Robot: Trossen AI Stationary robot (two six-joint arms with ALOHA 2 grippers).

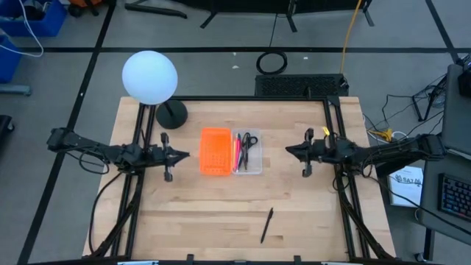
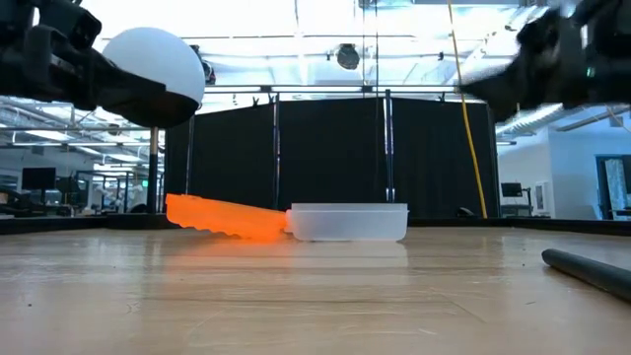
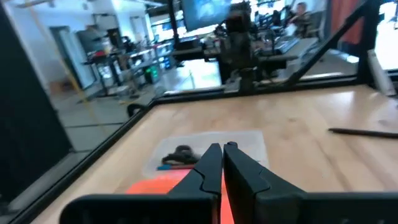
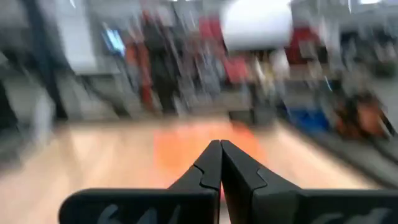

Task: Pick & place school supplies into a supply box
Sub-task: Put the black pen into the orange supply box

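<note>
The clear supply box (image 1: 248, 152) sits mid-table and holds black-handled scissors (image 1: 247, 140), pink pens (image 1: 236, 154) and a dark pen; in the low view the clear supply box (image 2: 349, 221) shows as a pale rectangle. One dark pen (image 1: 266, 224) lies alone near the table's near edge, and its end shows in the low view as the dark pen (image 2: 588, 269). My left gripper (image 1: 185, 154) hovers left of the orange tray, shut and empty, as the left wrist view of my left gripper (image 3: 222, 148) shows. My right gripper (image 1: 288, 149) hovers right of the box, shut and empty, as the right wrist view of my right gripper (image 4: 220, 144) shows.
An orange perforated tray (image 1: 215, 152) lies against the box's left side, one end raised in the low view. A white globe lamp (image 1: 150, 76) on a black base (image 1: 171, 112) stands at the far left. Bare wood (image 1: 191, 213) spreads across the near half.
</note>
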